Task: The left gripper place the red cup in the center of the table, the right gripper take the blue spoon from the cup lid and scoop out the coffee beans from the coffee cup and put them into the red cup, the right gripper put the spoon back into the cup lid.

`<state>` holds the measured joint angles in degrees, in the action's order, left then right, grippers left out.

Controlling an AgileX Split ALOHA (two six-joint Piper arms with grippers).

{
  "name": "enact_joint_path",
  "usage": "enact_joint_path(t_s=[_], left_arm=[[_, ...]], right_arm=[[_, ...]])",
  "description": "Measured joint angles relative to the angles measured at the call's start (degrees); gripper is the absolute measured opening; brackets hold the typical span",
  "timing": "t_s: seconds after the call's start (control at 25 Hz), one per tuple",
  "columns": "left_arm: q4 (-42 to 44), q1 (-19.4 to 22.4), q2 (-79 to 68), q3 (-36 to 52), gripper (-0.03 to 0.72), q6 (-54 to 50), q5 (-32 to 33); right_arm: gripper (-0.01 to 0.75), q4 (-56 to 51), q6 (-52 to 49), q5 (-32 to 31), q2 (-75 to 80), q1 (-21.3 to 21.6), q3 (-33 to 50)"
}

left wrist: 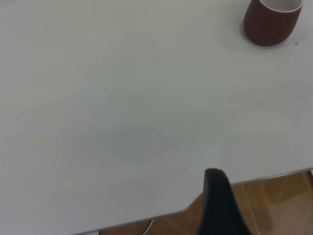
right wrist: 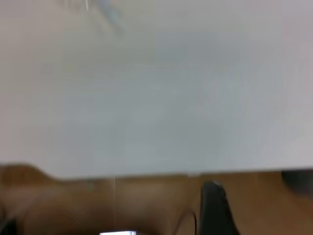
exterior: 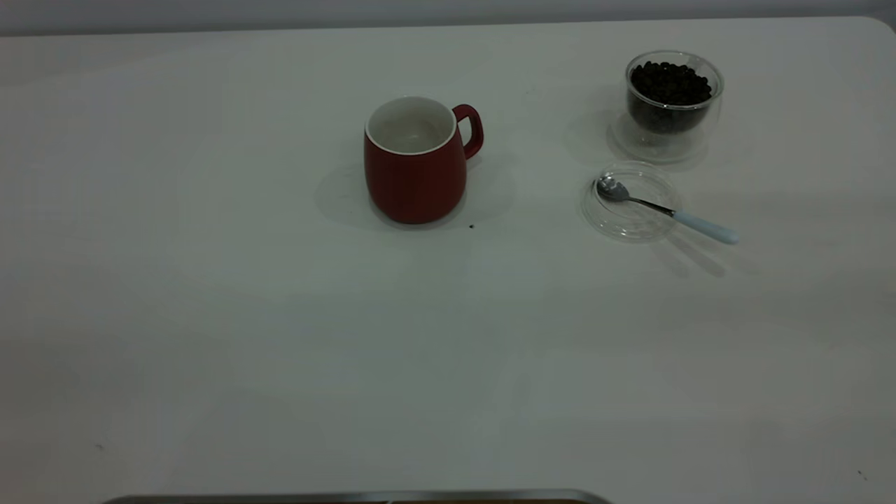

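The red cup [exterior: 415, 164] stands upright and empty near the middle of the table [exterior: 210, 336], handle to the right; it also shows in the left wrist view as the red cup [left wrist: 269, 22], far off. The coffee cup [exterior: 672, 105] at the back right is filled with coffee beans [exterior: 670, 84]. In front of it lies the cup lid [exterior: 630, 203] with the blue spoon [exterior: 658, 208], bowl in the lid and pale handle sticking out past the rim. Neither arm appears in the exterior view. The left gripper [left wrist: 217, 198] and right gripper [right wrist: 215, 208] hang back at the table's near edge, holding nothing visible.
A tiny dark speck [exterior: 471, 226] lies just right of the red cup's base. A metal strip [exterior: 350, 498] runs along the exterior view's lower edge. Wooden floor [left wrist: 274, 205] shows past the table's edge in both wrist views.
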<state>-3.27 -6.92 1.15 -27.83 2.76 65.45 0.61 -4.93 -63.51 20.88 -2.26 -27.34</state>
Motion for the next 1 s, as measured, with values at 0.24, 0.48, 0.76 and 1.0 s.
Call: enact_joint_path(t_s=[0.24,0.48,0.76,1.0], left_arm=[[0.0,0.0,0.0,0.0,0.516,0.0,0.0],[0.0,0.0,0.0,0.0,0.516,0.1,0.0],[0.0,0.0,0.0,0.0,0.516,0.1,0.0],[0.0,0.0,0.0,0.0,0.516,0.1,0.0]], right_arm=[[0.480,-0.1,0.0,-0.3,-11.9,0.2,0.5],[0.448,-0.1,-0.1,-0.8,-21.7,0.5,0.5],[0.409,-0.1,-0.1,-1.0,-21.8,0.5,0.5],[0.377,-0.1,-0.1,-1.0,-21.8,0.5,0.5]])
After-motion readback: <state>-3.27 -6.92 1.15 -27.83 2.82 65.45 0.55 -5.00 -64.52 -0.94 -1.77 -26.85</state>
